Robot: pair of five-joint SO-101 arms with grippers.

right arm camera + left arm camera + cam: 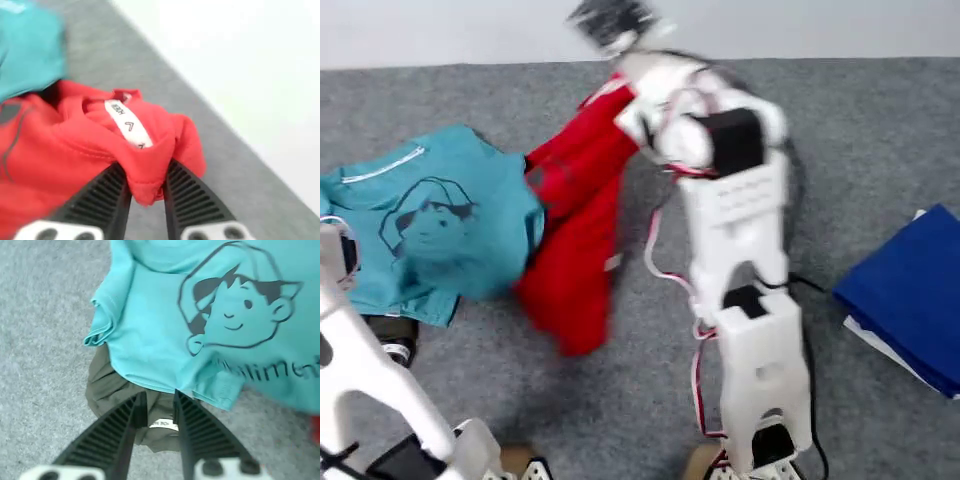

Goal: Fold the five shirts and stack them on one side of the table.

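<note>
- Right gripper (146,169): jaws closed tight on the collar edge of the red shirt (75,145). A fold of red cloth was pinched between the ribbed pads, and the white neck label sat just beyond the tips.
- Red shirt, high view: its top end was at the gripper near the table's far edge. The rest ran in a long bunched strip toward the near side, mid-table.
- Left gripper (158,402): jaws a narrow gap apart and nearly parallel, holding nothing. The tips were over the olive shirt (107,390), with its small white tag showing in the gap. Could not tell whether the tips touched the cloth.
- Olive shirt: crumpled and mostly under the teal shirt (160,340), poking out at the hem.
- Teal shirt: spread print-up on the left side, one sleeve rumpled. Its right edge was touching the red shirt.
- Blue shirt (910,290): folded at the right edge, lying on something white (880,345).
- Table (880,130): grey, felt-like cover.
</note>
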